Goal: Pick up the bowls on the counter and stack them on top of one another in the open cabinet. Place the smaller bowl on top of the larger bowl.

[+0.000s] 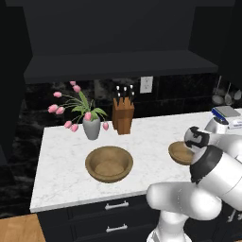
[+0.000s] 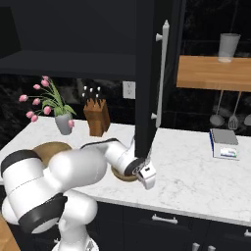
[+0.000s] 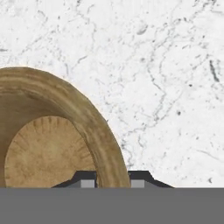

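The smaller bowl (image 3: 48, 148) sits on the white marble counter (image 3: 166, 65). My gripper (image 3: 113, 180) comes down over its right rim, one fingertip inside the bowl and one outside, shut on the thick wooden rim. From the left base view the smaller bowl (image 1: 180, 152) is partly hidden behind my wrist. The larger bowl (image 1: 108, 163) stands alone at the counter's middle, well left of it. Above the counter is the open cabinet (image 1: 123, 66), its dark shelf bare.
A grey vase of pink tulips (image 1: 91, 126) and a wooden knife block (image 1: 123, 116) stand behind the larger bowl. A kitchen scale (image 2: 224, 143) lies to the right. The open cabinet door (image 2: 149, 73) hangs just above my hand.
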Available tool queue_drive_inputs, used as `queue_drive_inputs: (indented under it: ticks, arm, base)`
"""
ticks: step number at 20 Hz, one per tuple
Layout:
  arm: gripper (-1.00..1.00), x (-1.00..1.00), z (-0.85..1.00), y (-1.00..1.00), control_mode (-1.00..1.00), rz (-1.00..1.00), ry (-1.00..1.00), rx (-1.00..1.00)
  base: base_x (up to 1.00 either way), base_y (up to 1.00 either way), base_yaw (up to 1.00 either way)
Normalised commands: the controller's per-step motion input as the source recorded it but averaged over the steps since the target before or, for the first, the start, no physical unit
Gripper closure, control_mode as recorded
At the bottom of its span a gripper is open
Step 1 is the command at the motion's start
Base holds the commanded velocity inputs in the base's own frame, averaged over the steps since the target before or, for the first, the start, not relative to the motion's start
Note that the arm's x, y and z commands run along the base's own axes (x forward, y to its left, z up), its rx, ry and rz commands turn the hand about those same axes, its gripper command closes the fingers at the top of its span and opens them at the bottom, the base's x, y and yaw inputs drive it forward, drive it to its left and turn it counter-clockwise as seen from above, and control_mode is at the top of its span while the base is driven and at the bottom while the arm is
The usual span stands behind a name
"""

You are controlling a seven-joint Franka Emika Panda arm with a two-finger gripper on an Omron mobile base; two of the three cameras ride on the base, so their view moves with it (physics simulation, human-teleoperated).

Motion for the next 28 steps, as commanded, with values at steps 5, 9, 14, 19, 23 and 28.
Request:
queue_drive_inputs:
  ticks: [5,9,14,19,23,28]
  arm:
    - [1.0,-0.02,0.46,0.16,-1.0,-0.01,-0.2,-0.01]
    - [1.0,-0.03,0.61,0.46,-1.0,0.0,-0.19,-0.03]
    - [1.0,-0.13,0.63,0.86,-1.0,0.02,-0.12,-0.1]
    - [1.0,-0.19,0.3,1.0,-1.0,0.09,0.0,-0.11]
    - [1.0,-0.05,0.37,1.0,-1.0,0.14,0.0,-0.06]
    - [1.0,0.0,0.65,1.0,-1.0,0.15,0.03,-0.07]
  base:
    - [0.0,0.0,0.0]
    - [0.0,0.0,0.0]
    - [0.0,0.0,0.0]
    - [0.0,0.0,0.0]
    - [0.0,0.0,0.0]
    - [0.0,0.0,0.0]
